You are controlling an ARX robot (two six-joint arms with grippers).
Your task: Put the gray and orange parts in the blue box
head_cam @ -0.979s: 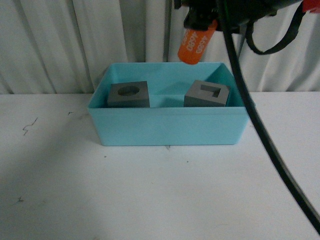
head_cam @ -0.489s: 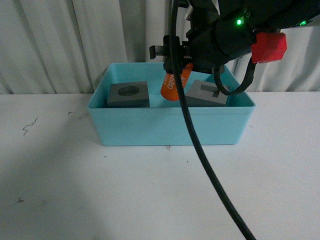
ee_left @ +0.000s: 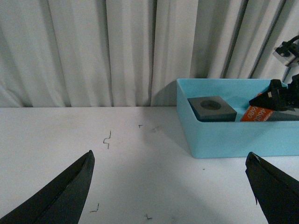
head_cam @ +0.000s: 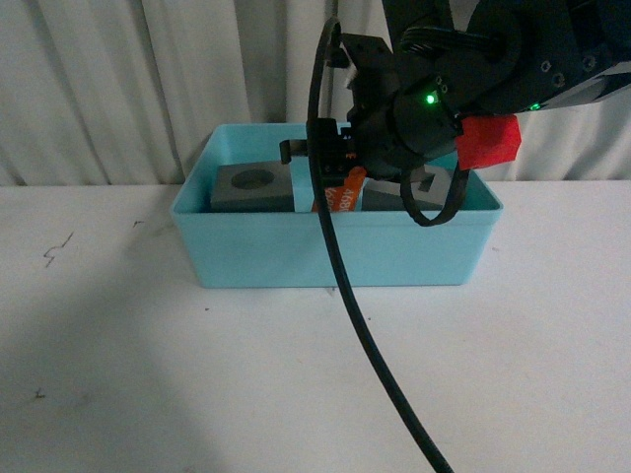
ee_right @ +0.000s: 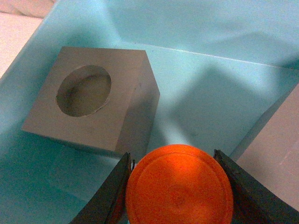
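Observation:
The blue box stands at the back middle of the white table. Inside on the left lies the gray cube with a round recess, also in the right wrist view and the left wrist view. The gray cube with a square recess is on the right, mostly hidden by my right arm; its side shows in the right wrist view. My right gripper is shut on the orange cylinder, lowered inside the box between the two cubes. My left gripper is open and empty over the table, left of the box.
White curtains hang behind the table. My right arm's black cable trails down across the box's front to the table's near edge. Small dark marks dot the white tabletop left of the box.
My right gripper has come down from above the box's back rim into the box, carrying the orange cylinder down and leftward between the two cubes. The cubes have not moved.

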